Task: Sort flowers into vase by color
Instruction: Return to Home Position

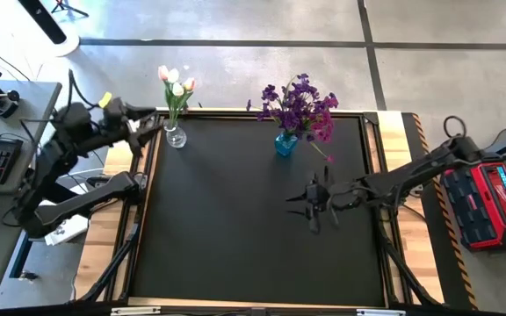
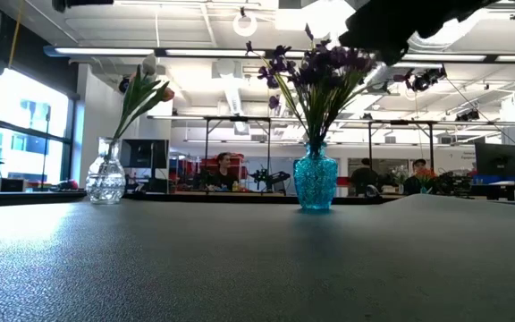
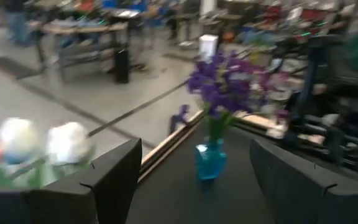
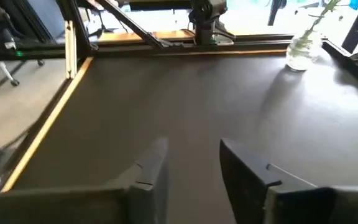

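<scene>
High view is showing both my arms by a black table [image 1: 235,254]. Purple flowers [image 1: 299,104] are standing in a blue vase [image 1: 285,143]. To the left of the blue vase, well apart from it, white and pink tulips [image 1: 177,83] are standing in a clear vase [image 1: 176,136]. No flowers are lying on the table.

My left gripper [image 1: 152,123] is waiting farther left of the blue vase, just past the clear vase. It is not touching the glass. In the left wrist view I am holding this gripper [image 3: 194,149] wide apart with nothing in it. The blue vase [image 3: 210,158] is showing between my two fingers, far off, and the tulips [image 3: 67,143] are showing close by.

My right gripper [image 1: 301,204] is hanging over the table near the blue vase, on the side toward me and a little to the right. It is not touching the blue vase. In the right wrist view this gripper [image 4: 194,152] is partly spread and it is holding nothing. The clear vase [image 4: 303,50] is showing far across the table.

In the low view the blue vase [image 2: 314,179] is standing upright. The clear vase [image 2: 107,179] is standing upright to its left. People [image 2: 224,170] are sitting in the room far behind the blue vase.
</scene>
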Controlling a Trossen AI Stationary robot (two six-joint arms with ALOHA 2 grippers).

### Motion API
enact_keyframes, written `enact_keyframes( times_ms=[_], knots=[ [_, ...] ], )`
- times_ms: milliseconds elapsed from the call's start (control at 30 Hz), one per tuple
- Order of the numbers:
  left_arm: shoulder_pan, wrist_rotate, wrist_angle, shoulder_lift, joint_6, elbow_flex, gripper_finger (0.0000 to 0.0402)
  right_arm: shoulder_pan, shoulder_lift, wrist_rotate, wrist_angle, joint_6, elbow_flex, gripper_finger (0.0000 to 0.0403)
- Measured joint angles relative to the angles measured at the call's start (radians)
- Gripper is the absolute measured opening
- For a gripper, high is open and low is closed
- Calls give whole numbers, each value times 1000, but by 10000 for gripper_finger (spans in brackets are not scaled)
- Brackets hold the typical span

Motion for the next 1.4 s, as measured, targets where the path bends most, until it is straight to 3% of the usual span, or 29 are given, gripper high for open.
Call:
enact_keyframes(
  times_ms=[167,433,533,833,1000,1100,1400],
  knots=[
    [-36,48,156,-92,-13,-191,284,0,-109,5,-55,-7,-51,77],
    [-105,49,371,-148,15,-388,284,0,-296,-9,512,14,-444,33],
    [-141,50,466,-154,49,-460,284,-3,-383,-9,625,33,-539,24],
    [-232,43,663,-155,41,-596,284,-5,-605,-41,582,68,-661,14],
    [-282,18,652,-162,26,-604,284,-5,-627,-87,579,16,-661,13],
    [-323,-49,629,-161,30,-604,284,-5,-627,-120,576,-17,-661,13],
    [-435,-190,602,-161,63,-604,284,-24,-627,-114,548,-42,-661,13]
  ],
)
